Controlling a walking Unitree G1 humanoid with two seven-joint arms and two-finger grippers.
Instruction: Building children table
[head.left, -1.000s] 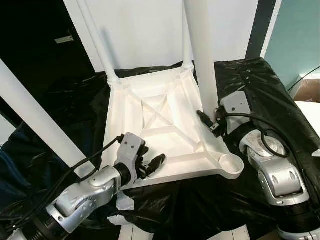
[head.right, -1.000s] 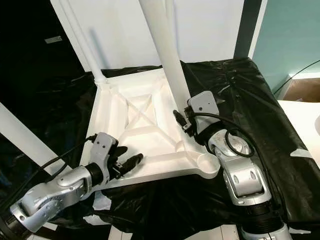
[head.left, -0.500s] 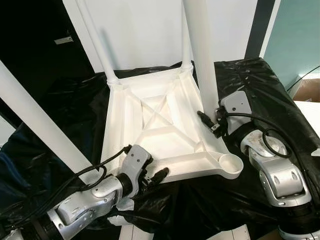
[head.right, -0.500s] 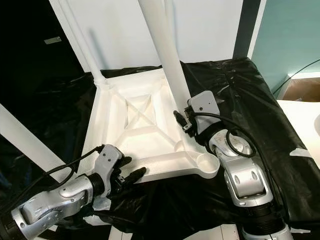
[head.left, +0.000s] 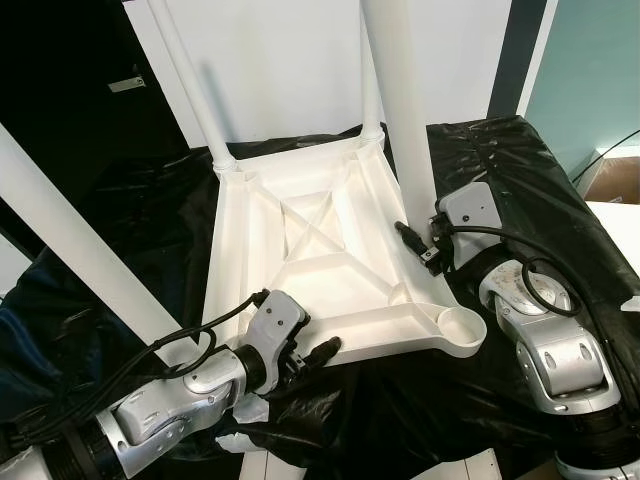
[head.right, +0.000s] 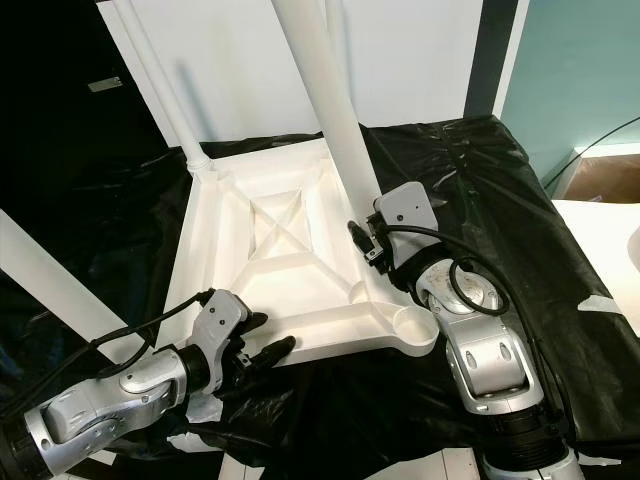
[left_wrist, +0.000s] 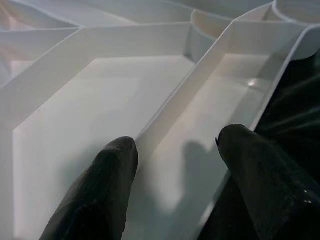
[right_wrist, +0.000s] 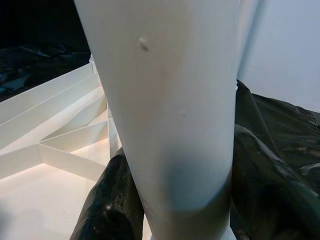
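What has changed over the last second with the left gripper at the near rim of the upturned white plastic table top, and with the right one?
The left gripper slid down and along the near rim of the upturned white plastic table top, toward the robot's right; its open fingers now straddle a rib there. The right gripper stayed clamped on the white table leg. The table top did not visibly shift.

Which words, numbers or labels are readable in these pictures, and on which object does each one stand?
No text can be read.
Small grey label on the dark panel: too small and blurred to read.
White table top, table leg, left gripper and right gripper: no visible markings.
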